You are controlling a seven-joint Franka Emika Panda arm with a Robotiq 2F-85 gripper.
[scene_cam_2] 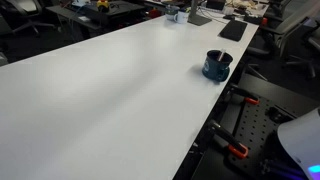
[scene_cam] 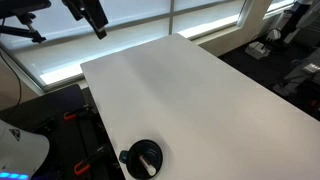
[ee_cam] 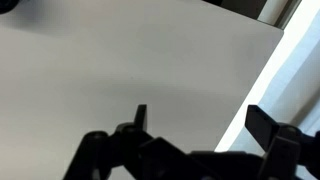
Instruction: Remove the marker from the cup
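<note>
cup: the cup [scene_cam: 145, 158] [scene_cam_2: 217, 65] is sitting upright near one end of the surface [scene_cam: 200, 90], close to its edge, in both exterior views

marker: the marker [scene_cam: 147, 160] is lying inside the cup, showing up as a pale streak slanting across the dark inside

gripper: the gripper [scene_cam: 97, 25] is hanging up high over the opposite end of the surface, so it's well apart from the cup and marker

jaws: they're standing wide apart, released and gripping nothing. in the wrist view [ee_cam: 203, 125] the two dark tips are poking in from the bottom with bare surface, its edge and the bright area beyond showing between them

marker vs jaws: the marker is sitting down in the cup at one end and the jaws are hovering at the other, nowhere near touching

cup look: it's small, round and black, reading a bit bluish in an exterior view, with a little handle nub [scene_cam: 124, 156] sticking out the side

marker look: it's a slim, straight, whitish-grey stick, too small to make out any more detail

surface look: it's a big flat rectangle, white, smooth and matte

jaws look: they're black, blocky and hard-edged, kinda blurry up close
</note>
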